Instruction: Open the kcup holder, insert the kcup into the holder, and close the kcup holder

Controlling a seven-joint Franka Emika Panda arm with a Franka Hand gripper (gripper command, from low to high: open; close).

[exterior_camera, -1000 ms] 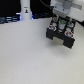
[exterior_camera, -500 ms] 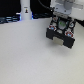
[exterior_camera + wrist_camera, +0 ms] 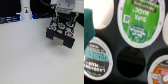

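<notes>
Pale grey flat tabletop (image 3: 27, 55) filled the foreground in ext. view. A white upright bottle-shaped object (image 3: 25, 11), blurred, stood at the far edge w/ dark background (image 3: 10, 7) behind it.

matt black plastic kcup holder (image 3: 61, 33), glossy green foil-topped kcup (image 3: 140, 22), smooth pale table (image 3: 25, 55)

I'm looking straight down into the kcup holder (image 3: 114, 35), black tray with round slots. A green-topped kcup (image 3: 140, 21) fills one slot; a teal-lidded pod (image 3: 98, 56) and an orange-lidded pod (image 3: 160, 69) sit nearby, an empty slot (image 3: 132, 64) between them.
</notes>
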